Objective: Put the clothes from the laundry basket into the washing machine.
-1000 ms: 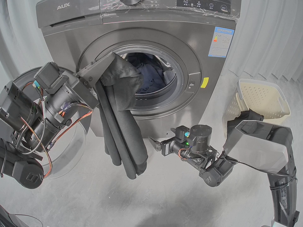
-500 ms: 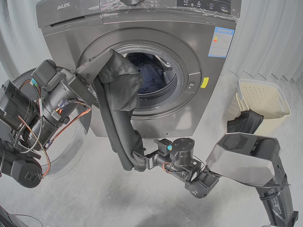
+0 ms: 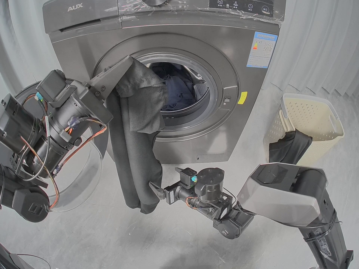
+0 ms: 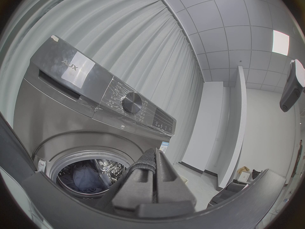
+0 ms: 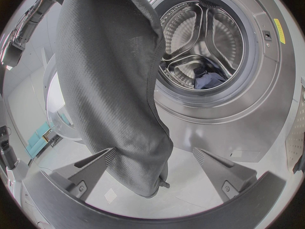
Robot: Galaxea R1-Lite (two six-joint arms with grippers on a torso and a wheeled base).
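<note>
My left gripper (image 3: 127,62) is shut on the top of a long dark grey garment (image 3: 136,142), up at the left rim of the washing machine's (image 3: 224,49) round opening. In the left wrist view, the gripper (image 4: 155,153) has its fingers pressed together on the cloth (image 4: 144,161). The garment hangs down in front of the machine, almost to the floor. My right gripper (image 3: 155,191) is low and open beside its lower end. In the right wrist view, that gripper (image 5: 154,153) has the garment's (image 5: 111,80) hanging end between its spread fingers. Blue clothes (image 3: 179,88) lie in the drum.
The machine's glass door (image 3: 74,180) stands open at the left, behind my left arm. A cream laundry basket (image 3: 318,120) sits on the floor to the right, with another dark garment (image 3: 291,146) draped over its near rim. Bare grey floor lies in front.
My right gripper has moved left along the floor level to the garment's hanging end. The garment's lower part has swung left, and my left gripper has risen slightly.
</note>
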